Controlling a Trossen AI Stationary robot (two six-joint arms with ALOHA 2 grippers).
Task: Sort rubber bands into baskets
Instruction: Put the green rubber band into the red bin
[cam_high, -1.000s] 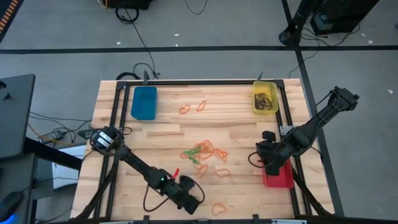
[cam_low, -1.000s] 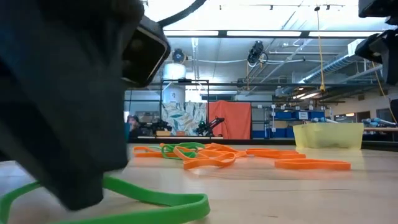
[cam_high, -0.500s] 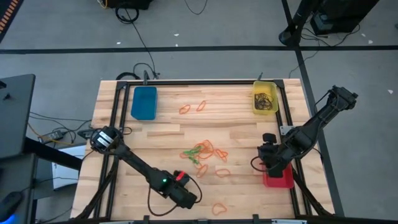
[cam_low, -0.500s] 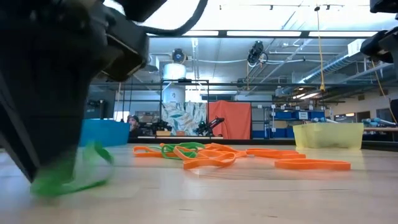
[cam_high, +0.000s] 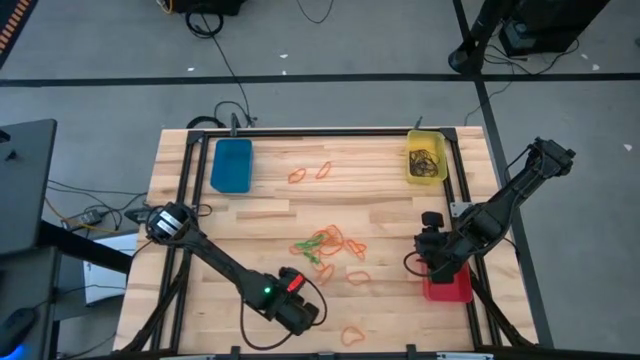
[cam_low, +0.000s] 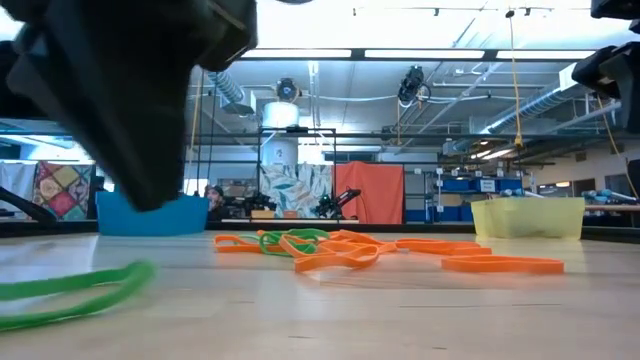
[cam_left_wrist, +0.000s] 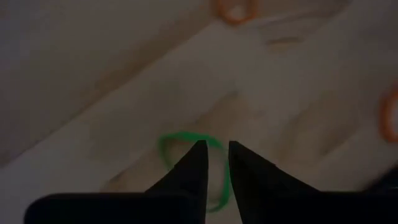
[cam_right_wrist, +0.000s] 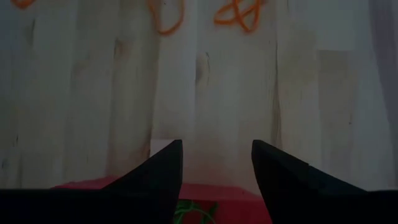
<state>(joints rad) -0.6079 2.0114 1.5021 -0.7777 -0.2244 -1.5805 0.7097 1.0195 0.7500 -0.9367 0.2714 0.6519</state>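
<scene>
My left gripper (cam_high: 303, 314) hangs near the table's near edge, its fingers a narrow gap apart (cam_left_wrist: 216, 146), holding nothing. A green rubber band (cam_left_wrist: 186, 169) is in the air right under its fingertips; it also shows in the low view (cam_low: 70, 295), with the gripper clear above it. My right gripper (cam_right_wrist: 216, 155) is open and empty over the far rim of the red basket (cam_high: 447, 287), which holds a green band (cam_right_wrist: 193, 211). Orange and green bands (cam_high: 326, 244) lie in a heap mid-table. The blue basket (cam_high: 232, 165) and yellow basket (cam_high: 425, 160) stand at the far edge.
Loose orange bands lie at the far middle (cam_high: 310, 173), right of the heap (cam_high: 357, 277) and near the front edge (cam_high: 352, 333). The yellow basket holds dark bands. Black frame rails run along the table's left and right sides (cam_high: 462, 180).
My left gripper has risen off the table and drifted a little toward the left edge. The green band went along under its tips half a second ago and has now dropped clear of them, farther left.
</scene>
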